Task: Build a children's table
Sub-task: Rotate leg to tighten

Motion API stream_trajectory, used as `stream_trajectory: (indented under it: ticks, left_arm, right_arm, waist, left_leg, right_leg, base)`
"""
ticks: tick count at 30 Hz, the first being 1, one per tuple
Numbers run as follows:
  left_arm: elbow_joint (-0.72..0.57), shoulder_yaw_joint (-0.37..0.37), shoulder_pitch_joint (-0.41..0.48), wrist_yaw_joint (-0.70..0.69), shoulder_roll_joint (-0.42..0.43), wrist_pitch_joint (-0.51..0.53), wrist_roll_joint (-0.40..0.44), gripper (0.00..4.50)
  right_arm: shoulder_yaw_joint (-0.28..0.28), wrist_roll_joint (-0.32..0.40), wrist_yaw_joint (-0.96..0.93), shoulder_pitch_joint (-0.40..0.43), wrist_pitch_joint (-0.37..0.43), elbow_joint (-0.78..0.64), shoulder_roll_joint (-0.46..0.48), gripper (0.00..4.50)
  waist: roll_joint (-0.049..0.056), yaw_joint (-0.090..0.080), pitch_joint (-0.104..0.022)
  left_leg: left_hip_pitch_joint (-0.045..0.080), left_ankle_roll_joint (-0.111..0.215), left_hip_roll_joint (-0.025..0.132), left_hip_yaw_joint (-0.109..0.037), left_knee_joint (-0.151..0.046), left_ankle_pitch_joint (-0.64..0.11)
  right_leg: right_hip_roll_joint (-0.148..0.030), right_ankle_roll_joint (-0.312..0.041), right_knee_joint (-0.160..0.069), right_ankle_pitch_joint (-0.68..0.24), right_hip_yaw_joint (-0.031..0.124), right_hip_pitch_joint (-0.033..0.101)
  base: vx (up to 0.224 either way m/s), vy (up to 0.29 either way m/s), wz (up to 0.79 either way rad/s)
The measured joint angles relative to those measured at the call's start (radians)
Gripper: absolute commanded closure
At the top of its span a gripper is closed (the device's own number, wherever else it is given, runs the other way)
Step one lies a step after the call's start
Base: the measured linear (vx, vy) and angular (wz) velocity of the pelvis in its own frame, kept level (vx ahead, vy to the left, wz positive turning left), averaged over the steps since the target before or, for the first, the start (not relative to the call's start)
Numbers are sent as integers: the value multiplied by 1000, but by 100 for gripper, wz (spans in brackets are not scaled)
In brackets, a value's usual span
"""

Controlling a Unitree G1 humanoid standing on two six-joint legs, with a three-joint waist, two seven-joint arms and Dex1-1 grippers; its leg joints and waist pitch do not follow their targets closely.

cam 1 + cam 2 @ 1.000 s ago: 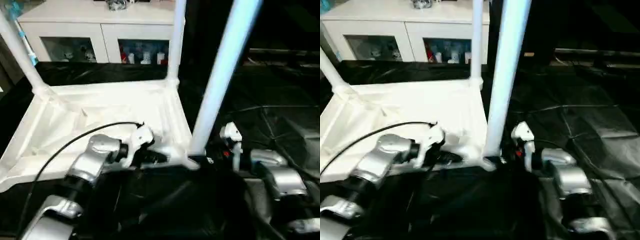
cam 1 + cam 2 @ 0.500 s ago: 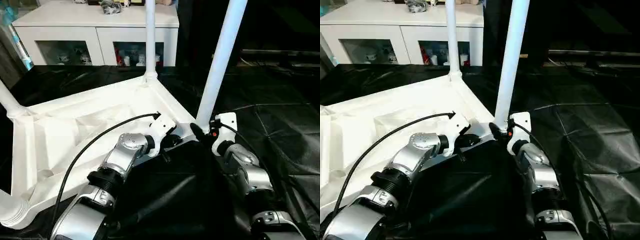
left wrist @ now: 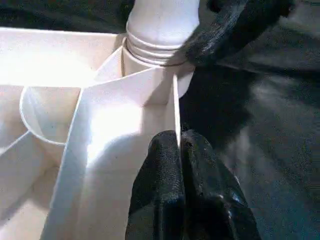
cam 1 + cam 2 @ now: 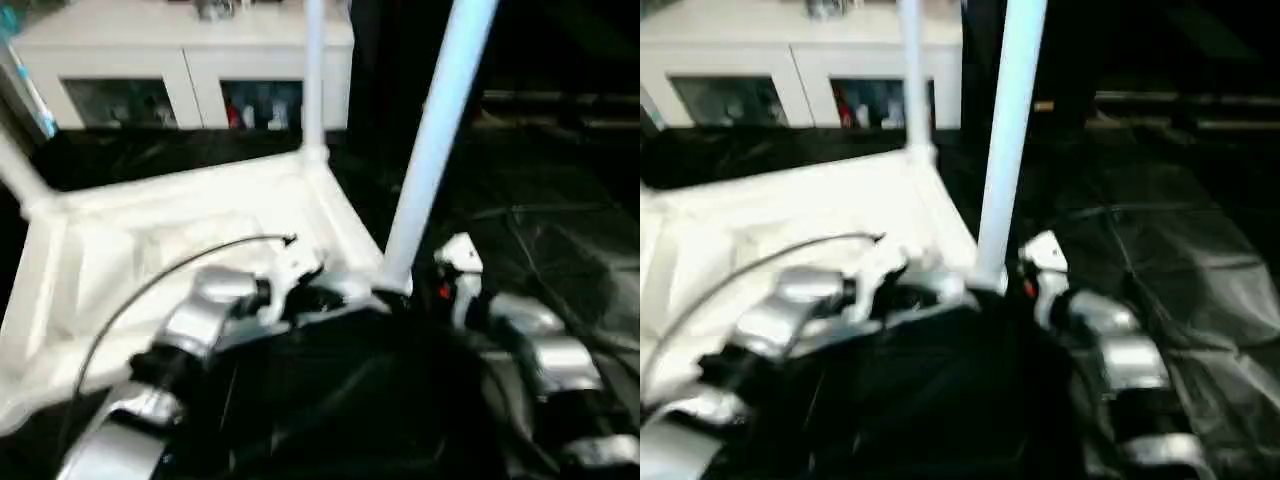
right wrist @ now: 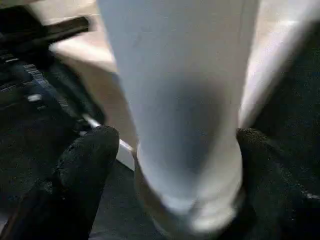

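The upturned white plastic children's table [image 4: 180,230] looks light, stiff and slippery: left claw [image 3: 181,150] clamped on its thin rim, right claw [image 5: 170,150] apart around the round tapering white leg [image 4: 432,150], probably the firmest hold.

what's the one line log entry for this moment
left claw: shut on table rim | right claw: open around leg

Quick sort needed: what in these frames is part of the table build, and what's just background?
Job:
- upside-down white plastic table top
- near white round leg standing in its corner socket
- far white leg
- left claw, pinching the top's edge wall
- right claw, fingers either side of the near leg

Background:
- white glass-fronted cabinet
- black floor sheet
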Motion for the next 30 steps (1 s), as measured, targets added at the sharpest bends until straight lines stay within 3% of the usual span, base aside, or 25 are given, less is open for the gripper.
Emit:
stream_trajectory:
  ticks: [3,13,17,21,26,30]
  left_arm:
    - [-42,-15,17,-61,22,18,-8,450]
    - [-72,-24,37,-108,40,46,-24,450]
    - [-72,-23,37,-84,24,45,-15,450]
    - [-12,-16,0,46,-40,32,18,450]
    - [80,-1,-49,219,-123,25,46,450]
    - [151,11,-88,361,-200,25,75,450]
  right_arm:
    - [28,21,85,0,22,-23,-27,83]
    - [44,41,155,1,84,-33,-49,168]
    - [33,41,129,23,82,-51,-38,178]
    - [-34,16,-41,28,47,-16,16,184]
    - [-97,-13,-310,-8,-6,66,110,191]
    - [-143,-50,-548,-50,-26,120,191,192]
  waist:
    - [-1,15,0]
    - [-3,18,2]
    - [-2,27,1]
    - [-3,31,1]
    - [-3,10,1]
    - [-1,5,0]
  left_leg:
    - [-1,-1,0,0,2,0]
    - [-1,-4,0,1,4,-2]
    - [-1,-4,0,1,5,-2]
    - [0,-4,0,1,6,-2]
    - [5,-5,-1,1,6,-2]
    - [9,-5,-2,1,6,-2]
  right_leg:
    - [0,0,1,0,0,0]
    - [-1,-1,2,1,2,1]
    - [-1,-1,2,1,2,2]
    - [-1,-1,3,1,3,3]
    - [-1,2,2,0,3,7]
    - [-1,2,0,-1,4,12]
  base:
    - [0,0,0]
    - [0,0,0]
    - [0,0,0]
    - [0,0,0]
    - [0,0,0]
    - [0,0,0]
